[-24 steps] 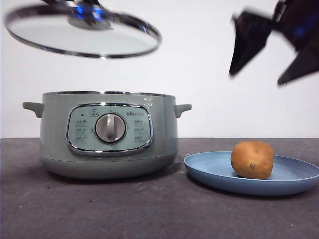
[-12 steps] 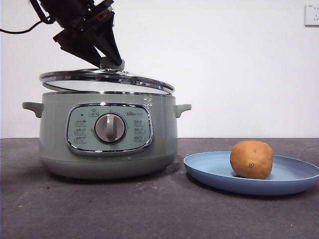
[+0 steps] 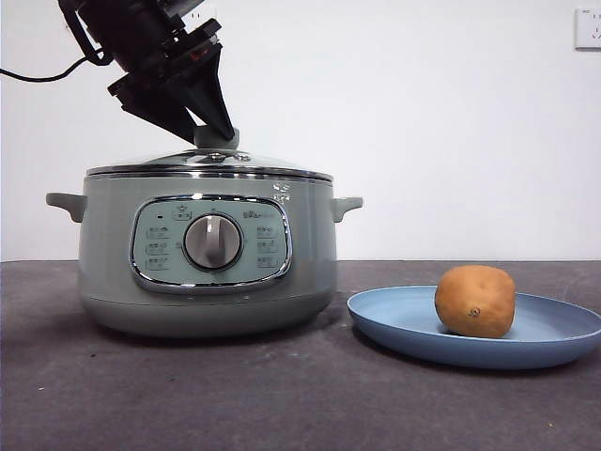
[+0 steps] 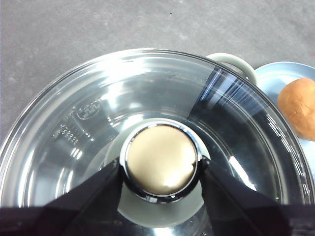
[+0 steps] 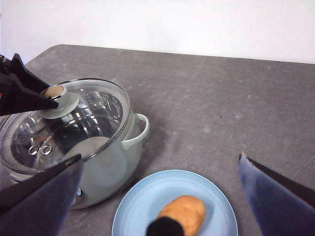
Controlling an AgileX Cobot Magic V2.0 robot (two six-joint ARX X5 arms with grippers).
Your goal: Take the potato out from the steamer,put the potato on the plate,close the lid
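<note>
The glass lid (image 3: 207, 167) rests flat on the sage-green steamer (image 3: 103, 263). My left gripper (image 3: 214, 132) comes down from the upper left and is shut on the lid's pale green knob (image 4: 160, 160), one jaw on each side. To the right, the brown potato (image 3: 474, 301) lies on the light blue plate (image 3: 394, 324). My right gripper (image 5: 160, 158) hangs open high above the plate (image 5: 142, 206) and potato (image 5: 184, 212), and is out of the front view.
Steamer and plate stand side by side on a dark grey table (image 3: 282, 395), a small gap between them. A white wall with a socket (image 3: 587, 28) stands behind. A black cable (image 3: 38, 73) trails from the left arm.
The lid came down from high above the steamer, hung tilted over the rim, and now sits level on it. The right gripper rose out of the front view.
</note>
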